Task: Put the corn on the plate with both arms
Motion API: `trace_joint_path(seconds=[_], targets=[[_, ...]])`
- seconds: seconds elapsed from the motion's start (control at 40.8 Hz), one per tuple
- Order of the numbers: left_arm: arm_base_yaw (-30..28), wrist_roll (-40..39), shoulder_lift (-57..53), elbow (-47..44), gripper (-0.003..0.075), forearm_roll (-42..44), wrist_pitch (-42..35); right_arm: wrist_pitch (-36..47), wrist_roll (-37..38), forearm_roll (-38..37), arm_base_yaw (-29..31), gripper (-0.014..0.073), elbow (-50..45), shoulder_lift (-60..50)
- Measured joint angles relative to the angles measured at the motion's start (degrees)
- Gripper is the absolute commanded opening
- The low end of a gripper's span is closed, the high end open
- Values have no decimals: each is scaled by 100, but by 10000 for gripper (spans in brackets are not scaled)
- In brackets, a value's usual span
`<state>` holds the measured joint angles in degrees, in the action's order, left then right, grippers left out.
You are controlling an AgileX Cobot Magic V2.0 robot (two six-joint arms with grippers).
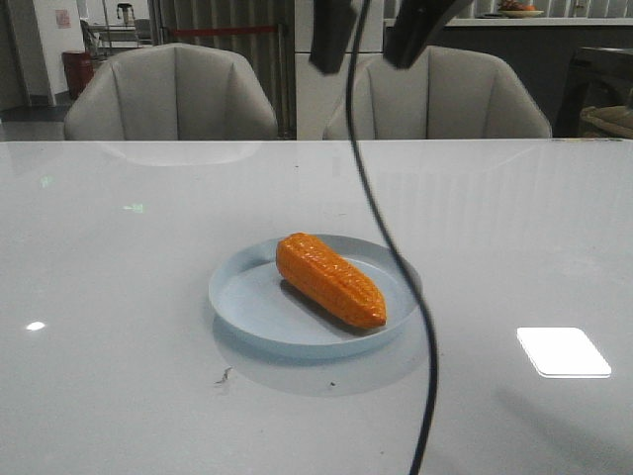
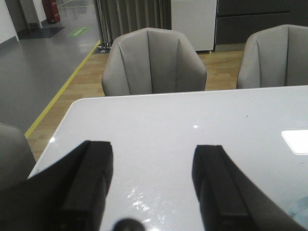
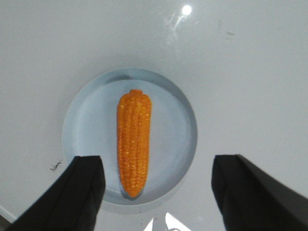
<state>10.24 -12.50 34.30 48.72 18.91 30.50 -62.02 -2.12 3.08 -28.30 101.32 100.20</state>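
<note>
looking down from my right wrist, i see the right fingers (image 3: 84,192) spread wide and released above the corn (image 3: 134,142), a glossy orange cob with bumpy kernels, tapered, lying flat inside the pale blue plate (image 3: 86,130) on the white table (image 1: 119,297). my left fingers (image 2: 91,185) gape empty too; grey chairs (image 1: 173,94) sit beyond.

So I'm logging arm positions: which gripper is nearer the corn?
Right. The right gripper hangs open directly above the corn on the plate. The left gripper, also open, faces bare table and chairs; no corn in its view.
</note>
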Motion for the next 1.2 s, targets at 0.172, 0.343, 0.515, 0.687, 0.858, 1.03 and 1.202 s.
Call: trace_joint_path(seconds=[0.172,0.343,0.515,0.687,0.858,1.03,1.202], targets=[[0,0,0,0,435,0,11,-306,53,-308,146,572,0,-1017],[0,0,0,0,435,0,225,-520,86,-902,160,572,-183,-2148],[0,0,0,0,435,0,666,-352,360,-1003,456,572,-1087,-3409],[0,0,0,0,435,0,840,96,580,-1176,1044,572,-2574,-4847],[0,0,0,0,435,0,840,179,885,-1187,1594,572,-3777,-6156],[0,0,0,0,435,0,840,-29,1117,-1197,1828,572,-4607,-7153],[0,0,0,0,435,0,840,-99,1294,-1197,1857,572,-4850,-7691]])
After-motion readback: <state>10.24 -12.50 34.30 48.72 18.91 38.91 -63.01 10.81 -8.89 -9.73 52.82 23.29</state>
